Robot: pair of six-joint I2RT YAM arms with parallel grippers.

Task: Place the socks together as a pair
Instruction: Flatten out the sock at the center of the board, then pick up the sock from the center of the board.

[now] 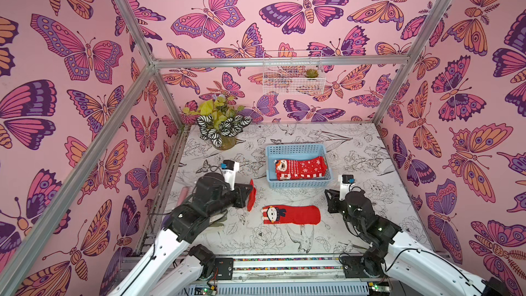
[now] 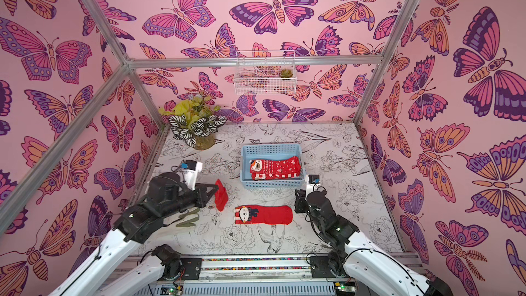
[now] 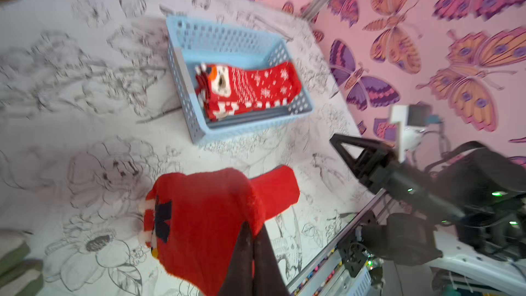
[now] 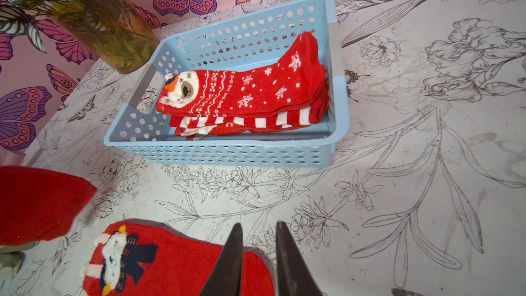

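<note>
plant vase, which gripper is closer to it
Left. The left gripper, shut on a red sock, is just in front of the vase; the right gripper is across the blue basket.

No legible text or labels anywhere.

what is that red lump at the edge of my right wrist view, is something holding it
Observer: The left hand is shut on it. It is a soft red sock, and it hangs from that hand near the cuff end of the sock below you.
Operator: does it match the flat one under me
Observer: Likely. The left wrist view shows a dark figure and a white cuff on it, like the flat red sock with the dark figure.
Operator: anything else over there i cant see
Observer: Yes: olive-green glove fingers lie on the flower-printed table under the left arm.
</note>
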